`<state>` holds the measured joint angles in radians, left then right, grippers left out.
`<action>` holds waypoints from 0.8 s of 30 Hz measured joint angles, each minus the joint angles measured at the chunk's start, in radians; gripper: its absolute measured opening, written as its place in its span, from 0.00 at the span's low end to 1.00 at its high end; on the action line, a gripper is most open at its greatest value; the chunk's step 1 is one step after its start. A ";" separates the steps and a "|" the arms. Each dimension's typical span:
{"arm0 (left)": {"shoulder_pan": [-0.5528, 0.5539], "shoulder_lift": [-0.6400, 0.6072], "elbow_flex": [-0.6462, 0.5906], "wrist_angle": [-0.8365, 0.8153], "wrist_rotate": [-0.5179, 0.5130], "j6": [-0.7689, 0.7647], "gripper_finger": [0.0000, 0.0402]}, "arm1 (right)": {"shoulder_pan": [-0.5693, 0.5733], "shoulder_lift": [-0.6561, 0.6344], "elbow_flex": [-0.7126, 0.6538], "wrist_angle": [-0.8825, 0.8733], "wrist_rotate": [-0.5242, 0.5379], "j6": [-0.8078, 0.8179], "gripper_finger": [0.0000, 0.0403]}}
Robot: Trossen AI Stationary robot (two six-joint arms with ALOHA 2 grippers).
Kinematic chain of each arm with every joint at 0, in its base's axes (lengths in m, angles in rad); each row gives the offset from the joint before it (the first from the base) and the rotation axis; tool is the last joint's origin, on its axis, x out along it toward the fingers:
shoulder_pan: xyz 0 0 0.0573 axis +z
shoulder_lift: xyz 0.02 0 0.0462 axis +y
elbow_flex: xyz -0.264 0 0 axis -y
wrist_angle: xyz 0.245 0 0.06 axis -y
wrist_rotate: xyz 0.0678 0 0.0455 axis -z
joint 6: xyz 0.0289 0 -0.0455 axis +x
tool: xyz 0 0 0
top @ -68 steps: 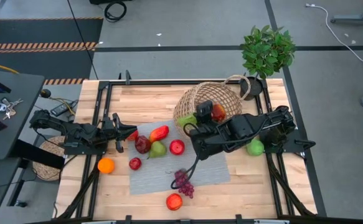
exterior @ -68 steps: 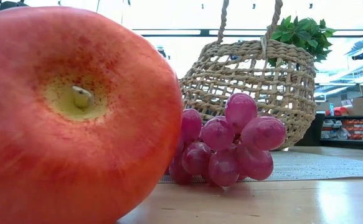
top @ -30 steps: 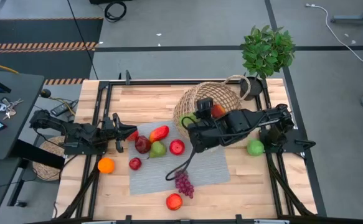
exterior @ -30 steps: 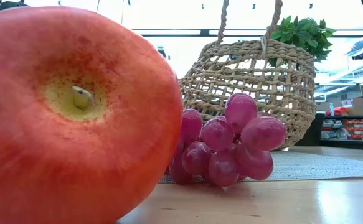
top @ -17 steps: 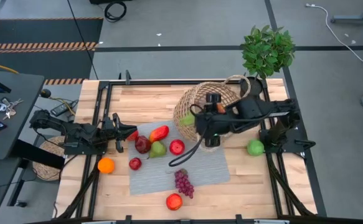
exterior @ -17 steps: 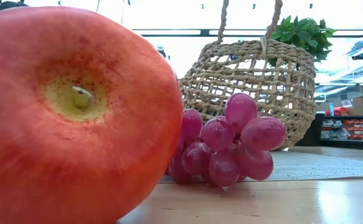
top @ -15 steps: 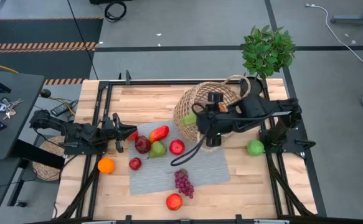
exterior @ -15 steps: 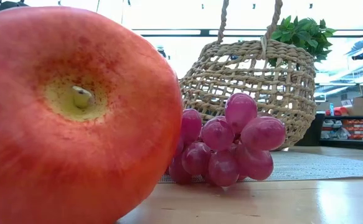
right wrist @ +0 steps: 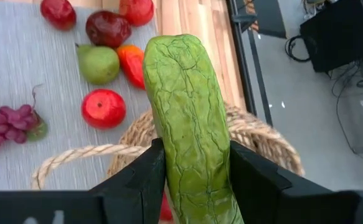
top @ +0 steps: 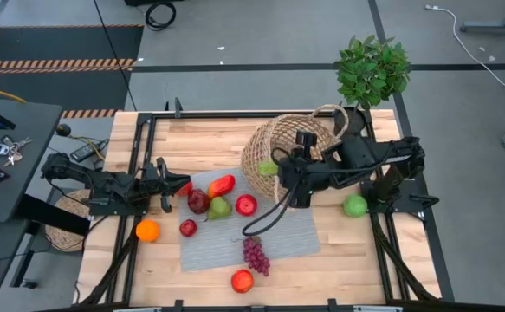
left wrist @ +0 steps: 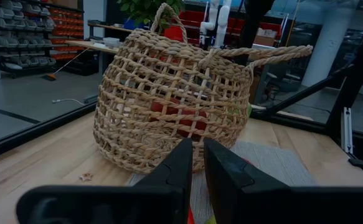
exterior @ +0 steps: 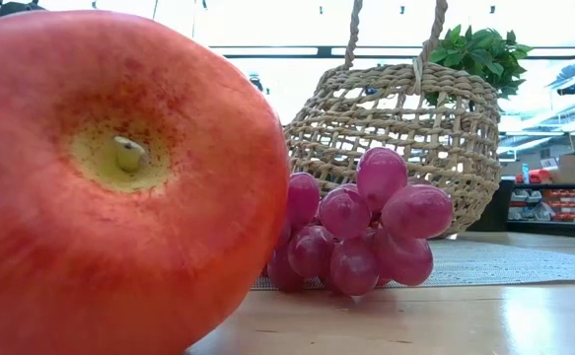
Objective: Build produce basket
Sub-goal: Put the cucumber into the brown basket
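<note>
- We are seeing the left gripper (top: 167, 185) resting at the left edge of the grey mat (top: 226, 247), its fingers (left wrist: 180, 163) nearly closed on nothing, with loose produce just to its right.
- We are noting the basket (top: 288, 144) standing upright, right of centre, mouth facing up.
- We are watching the right gripper (top: 280, 170) hanging at that mouth, clamping a long green vegetable (right wrist: 187, 118); its long axis is pointing out past the rim (right wrist: 256, 138), so we judge the right arm nearer for the drop.
</note>
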<state>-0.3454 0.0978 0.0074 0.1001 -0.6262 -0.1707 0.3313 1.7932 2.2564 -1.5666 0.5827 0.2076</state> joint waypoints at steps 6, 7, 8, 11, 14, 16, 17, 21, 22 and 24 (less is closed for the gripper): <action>0.000 0.000 0.000 0.000 0.000 0.000 0.12 | 0.020 -0.077 -0.131 0.139 -0.010 0.092 0.41; 0.000 0.000 0.000 0.000 0.000 0.000 0.12 | 0.020 -0.091 -0.146 0.182 -0.017 0.113 0.41; 0.000 0.000 0.000 0.000 0.000 0.000 0.12 | 0.020 -0.103 -0.155 0.217 -0.021 0.135 0.41; 0.000 0.000 0.000 0.000 0.000 0.000 0.12 | 0.020 -0.138 -0.162 0.297 -0.026 0.227 0.41; 0.000 0.000 0.000 0.000 0.000 0.000 0.12 | 0.007 -0.167 -0.162 0.361 -0.031 0.375 0.41; 0.000 0.000 0.000 0.000 0.000 0.000 0.12 | -0.003 -0.186 -0.162 0.394 -0.051 0.455 0.41; 0.000 0.000 0.000 0.000 0.000 0.000 0.12 | -0.007 -0.197 -0.162 0.409 -0.057 0.480 0.41; 0.000 0.000 0.000 0.000 0.000 0.000 0.12 | -0.008 -0.223 -0.162 0.449 -0.041 0.523 0.41; 0.000 0.000 0.000 0.000 0.000 0.000 0.12 | -0.008 -0.223 -0.162 0.449 -0.034 0.523 0.41; 0.000 0.000 0.000 0.000 0.000 0.000 0.12 | -0.008 -0.223 -0.162 0.447 -0.030 0.520 0.41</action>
<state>-0.3453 0.0979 0.0072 0.1001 -0.6262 -0.1707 0.3233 1.5703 2.0941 -1.1196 0.5528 0.7279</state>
